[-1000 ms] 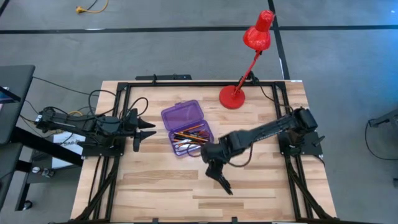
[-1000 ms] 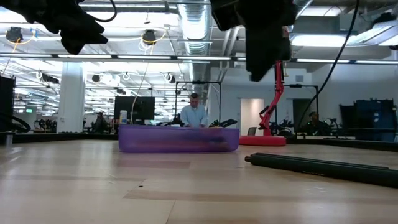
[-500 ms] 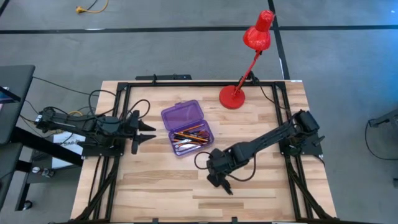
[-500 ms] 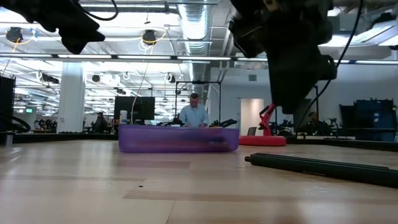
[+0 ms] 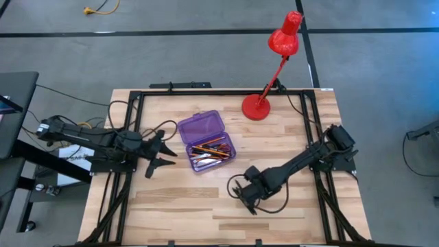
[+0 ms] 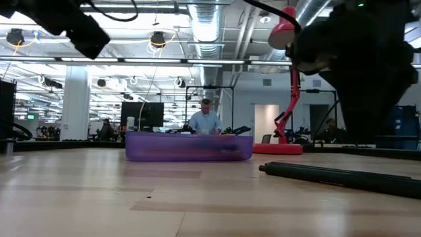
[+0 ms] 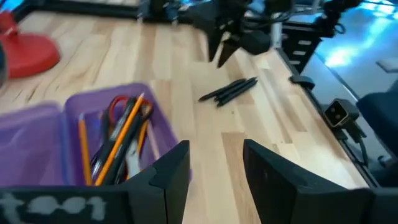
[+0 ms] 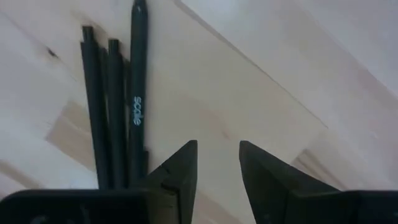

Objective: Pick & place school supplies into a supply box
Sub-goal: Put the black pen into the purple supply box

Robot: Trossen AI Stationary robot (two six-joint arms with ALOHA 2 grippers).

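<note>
Slim black pens [image 8: 115, 106] lie bunched on the bare wooden table [image 5: 288, 147], well apart from the translucent purple plastic supply box [image 5: 206, 140], which sits open with orange pencils [image 7: 121, 134] and red-handled scissors [image 7: 118, 106] inside. My right gripper [image 8: 217, 165] hangs low just beside the pens, jaws parted and empty; I'd shift it across to straddle the bundle before closing. My left gripper [image 7: 214, 168] waits by the box, also parted and empty. A red desk lamp [image 5: 271, 68] stands clear, so I judge nothing blocks the carry.

Wooden table [image 5: 171, 199] bears purple box [image 5: 206, 140], black pens [image 7: 229, 91], lamp [image 5: 258, 107].
</note>
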